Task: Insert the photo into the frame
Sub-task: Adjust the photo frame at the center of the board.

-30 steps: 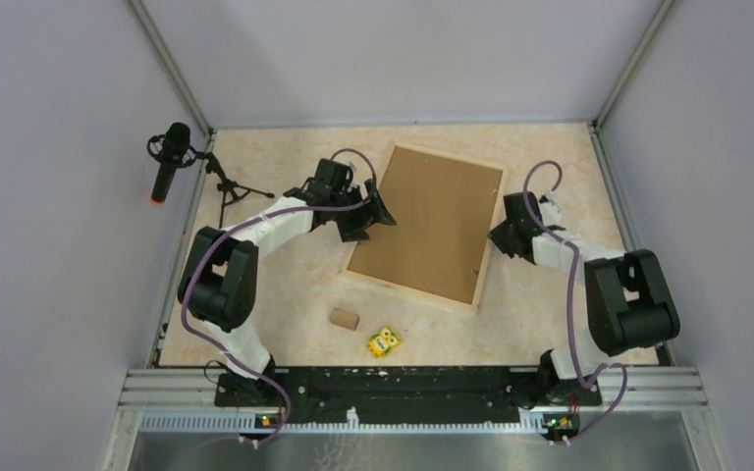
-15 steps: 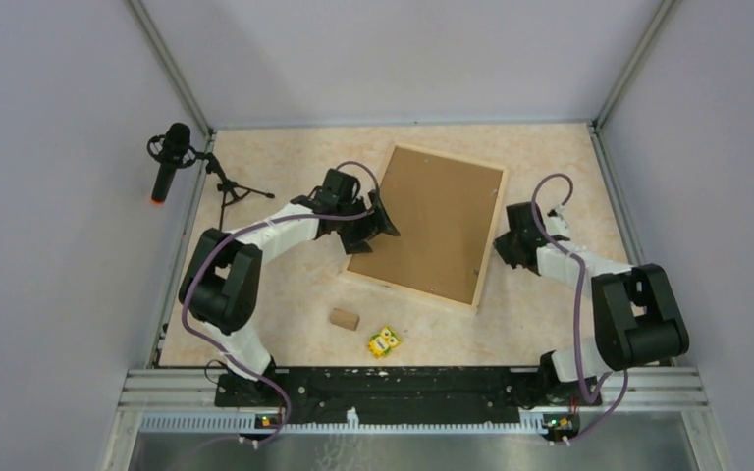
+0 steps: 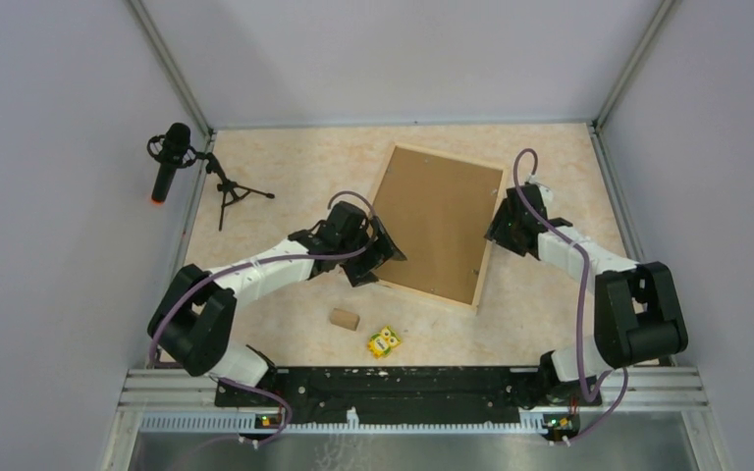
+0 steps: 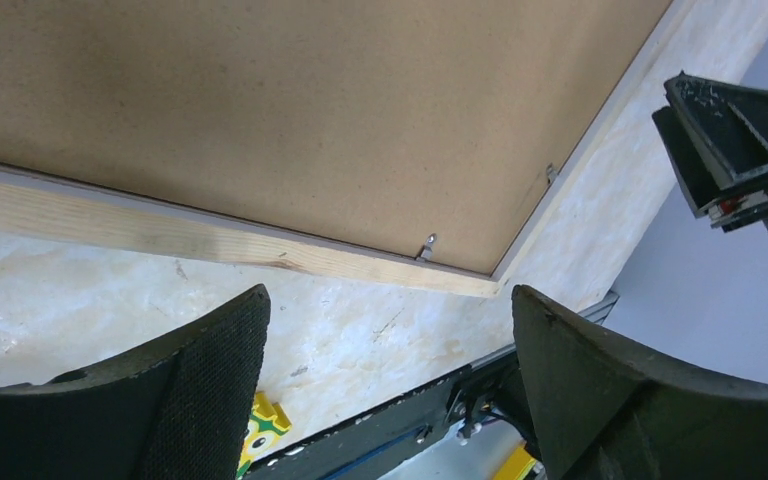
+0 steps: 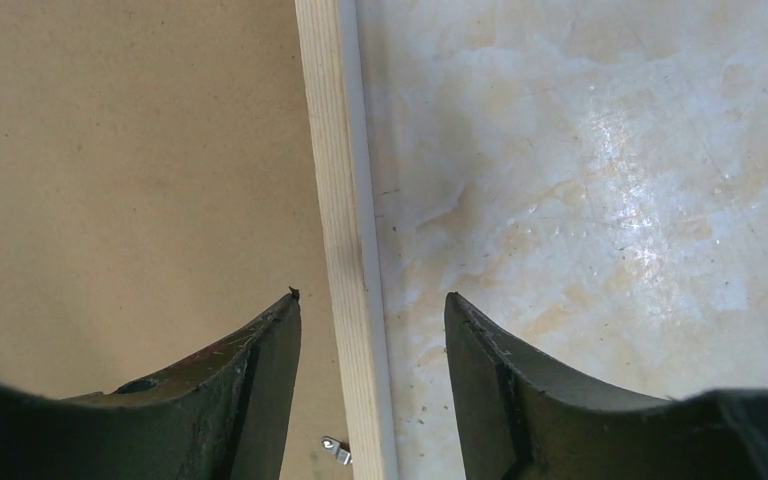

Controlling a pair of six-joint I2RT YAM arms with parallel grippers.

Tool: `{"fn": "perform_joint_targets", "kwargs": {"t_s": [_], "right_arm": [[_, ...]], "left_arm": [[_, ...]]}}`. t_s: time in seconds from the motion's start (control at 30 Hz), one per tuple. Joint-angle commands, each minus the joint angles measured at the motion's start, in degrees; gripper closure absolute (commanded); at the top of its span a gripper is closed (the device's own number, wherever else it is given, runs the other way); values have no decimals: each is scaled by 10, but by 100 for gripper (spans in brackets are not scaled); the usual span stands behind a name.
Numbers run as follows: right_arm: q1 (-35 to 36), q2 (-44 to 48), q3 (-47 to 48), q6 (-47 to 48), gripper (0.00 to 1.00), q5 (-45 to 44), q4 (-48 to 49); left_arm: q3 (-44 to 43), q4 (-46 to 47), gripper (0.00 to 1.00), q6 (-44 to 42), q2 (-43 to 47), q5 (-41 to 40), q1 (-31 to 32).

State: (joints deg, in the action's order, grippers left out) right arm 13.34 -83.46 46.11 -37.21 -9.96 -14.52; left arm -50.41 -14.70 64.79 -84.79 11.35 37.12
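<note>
Your frame [image 3: 412, 291] lies face down on the pale marbled table [image 3: 285, 177], grey walls [image 3: 403, 59] around. Left claw [image 4: 390, 300] gapes wide by its near-left corner; right claw [image 5: 372, 300], jaws apart, hangs over its right strip.

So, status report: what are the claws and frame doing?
Left gripper open, empty, at frame corner. Right gripper open astride its side rail. Frame face down; photo unseen. Block, toy clear.

Pale-wood frame [image 4: 210, 235], brown backing board [image 3: 432, 221], yellow, perhaps owl-printed toy [image 3: 384, 341]

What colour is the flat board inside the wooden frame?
The board is plain brown; best seen in the top view.
</note>
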Motion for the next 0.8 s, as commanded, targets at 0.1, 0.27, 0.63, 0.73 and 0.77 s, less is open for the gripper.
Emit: {"fn": "perform_joint_targets", "kwargs": {"t_s": [0.1,0.27,0.63,0.73,0.77], "right_arm": [[-3,-9,18,36,46,13,0],[-3,-10,8,33,46,14,7],[-3,21,9,53,35,-18,-18],[-4,28,29,68,22,-36,-43],[-5,28,37,71,18,-46,-53]], "left_arm": [[14,-9,9,73,-25,-14,0],[4,-31,10,76,-50,-26,-7],[-39,-81,33,46,-118,-60,-45],[-65,-112,41,13,-141,-84,-46],[-79,-122,46,-1,-152,-96,-47]]}}
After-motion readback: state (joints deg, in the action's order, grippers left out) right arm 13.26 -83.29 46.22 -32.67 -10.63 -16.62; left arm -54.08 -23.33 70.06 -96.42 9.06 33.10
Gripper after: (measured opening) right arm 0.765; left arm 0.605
